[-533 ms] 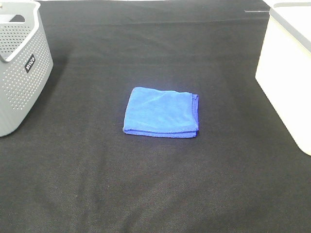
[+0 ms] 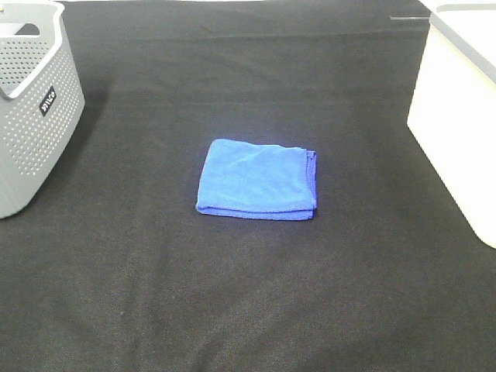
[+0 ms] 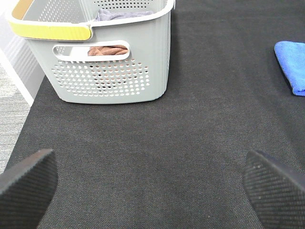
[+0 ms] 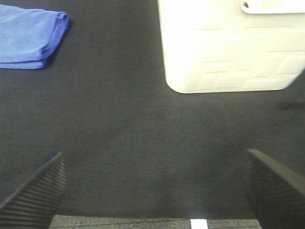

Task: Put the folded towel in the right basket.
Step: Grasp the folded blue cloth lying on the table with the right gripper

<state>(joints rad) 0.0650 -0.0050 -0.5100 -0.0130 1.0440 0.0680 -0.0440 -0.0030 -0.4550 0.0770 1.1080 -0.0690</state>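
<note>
Black mat (image 2: 248, 310): towel (image 2: 256, 179) lies flat mid-frame, basket (image 2: 457, 132) at the right edge. Left gripper (image 3: 152, 186) and right gripper (image 4: 155, 188) gape wide, empty; the right one is judged better placed.

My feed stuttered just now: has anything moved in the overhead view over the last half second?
Nothing visibly changed. The folded blue towel lies in the same spot on the black mat, between the grey basket and the white basket, untouched.
</note>
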